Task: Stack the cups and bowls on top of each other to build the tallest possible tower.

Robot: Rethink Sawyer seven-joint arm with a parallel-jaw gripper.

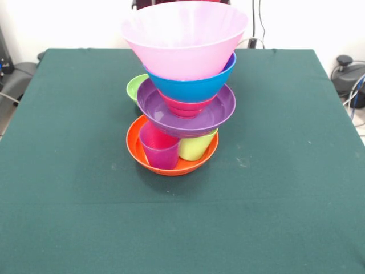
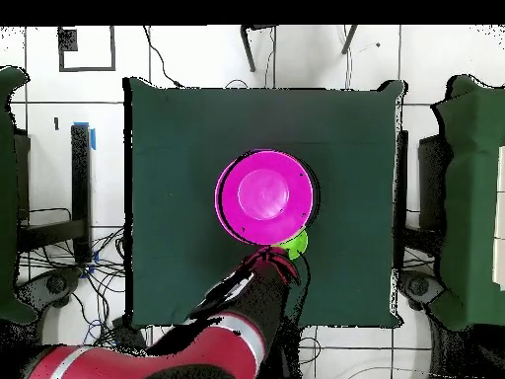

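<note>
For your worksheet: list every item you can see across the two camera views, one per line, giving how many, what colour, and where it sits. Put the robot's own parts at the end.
Table: one, dark green cloth top, fills the front view.
Orange bowl: one, tower's base on the table.
Purple cup: one, inside the orange bowl.
Lime cup: one, beside the purple cup in that bowl.
Purple bowl: one, resting on the cups.
Red bowl: one, small, in the purple bowl.
Blue bowl: one, on the red bowl.
Pink bowl: one, topmost.
Green bowl: one, behind the tower.
Arm: one, red and black, overhead view's bottom.
Gripper: near the green bowl; fingers unclear.
</note>
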